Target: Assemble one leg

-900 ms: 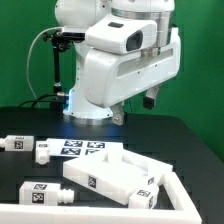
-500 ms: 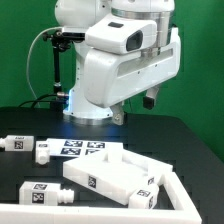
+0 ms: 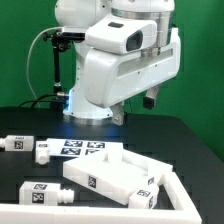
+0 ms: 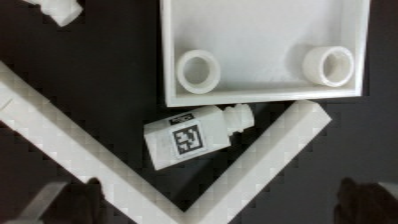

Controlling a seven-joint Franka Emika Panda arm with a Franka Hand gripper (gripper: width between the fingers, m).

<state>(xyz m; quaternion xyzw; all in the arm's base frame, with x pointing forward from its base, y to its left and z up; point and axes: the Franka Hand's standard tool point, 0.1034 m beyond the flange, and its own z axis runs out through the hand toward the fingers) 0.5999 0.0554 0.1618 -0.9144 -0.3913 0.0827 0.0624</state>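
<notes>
The arm (image 3: 118, 62) was white, built of smooth, glossy, rounded shells with thin dark seams between its segments. A thin black cable (image 3: 38, 50) looped off it on the exterior view's left. A pale blue glow showed at its base (image 3: 70, 100). The gripper (image 3: 151, 100) was white with dark fingertips; in the wrist view its fingers (image 4: 75, 200) appeared as black, blurred shapes.

The white leg (image 4: 196, 135) carries a black-and-white tag (image 4: 183, 141), seemingly blocky squares, against the black table (image 4: 80, 65).
</notes>
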